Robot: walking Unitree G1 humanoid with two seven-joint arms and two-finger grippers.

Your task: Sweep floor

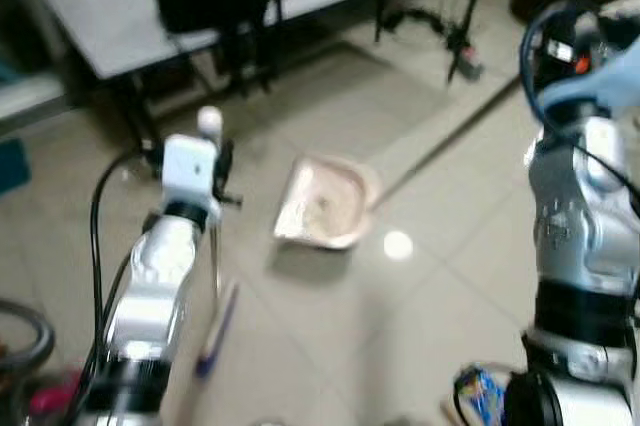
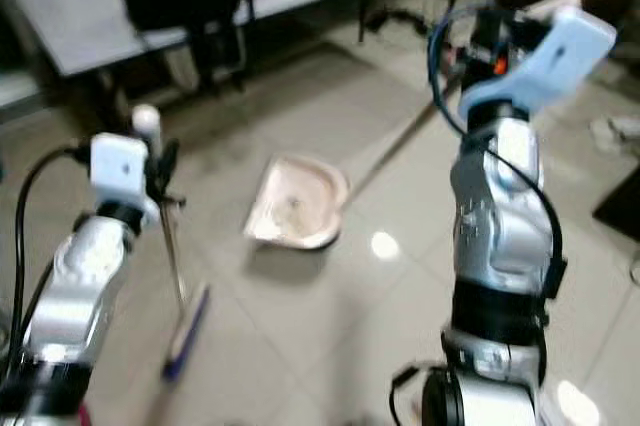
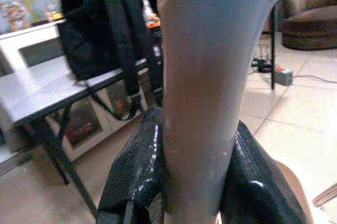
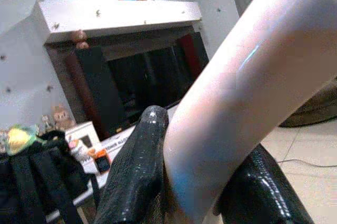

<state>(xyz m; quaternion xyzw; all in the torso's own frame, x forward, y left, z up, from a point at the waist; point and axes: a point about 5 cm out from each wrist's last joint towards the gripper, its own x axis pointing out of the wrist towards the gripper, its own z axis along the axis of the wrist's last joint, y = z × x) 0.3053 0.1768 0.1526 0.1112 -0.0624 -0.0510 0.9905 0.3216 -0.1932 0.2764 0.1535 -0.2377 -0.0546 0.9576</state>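
Glossy beige tiles (image 1: 430,146) stretched under the robot as it stood with a tool in each arm. The left pincer (image 3: 181,182) was clamped on the broom handle (image 3: 205,77), its fingers (image 3: 134,171) pressed to either side of the pale shaft; the broom (image 2: 178,286) hung nearly upright, its blue head (image 2: 185,331) down on the tiles. The right pincer (image 4: 195,182) was pinching the dustpan handle (image 4: 231,98), a long rod (image 2: 395,146) running above the floor to the pink dustpan (image 1: 325,204), which was held up off the tiles well out in front.

Both shafts looked smooth, so either could probably twist or slide in the grip during a stroke. The pan sat at the far end of its rod, and a small wrist error would likely swing it off line or lift its lip, letting dirt slip under. The tiles appeared slick and reflected a ceiling light (image 1: 397,244).

Behind stood a white tabletop (image 1: 120,16) on dark legs, a black backpack (image 3: 100,29) at its front edge, cables (image 1: 430,21) trailing below, and a brown sofa (image 3: 310,8) beyond. A stroke carried too far could snag those legs or cables.
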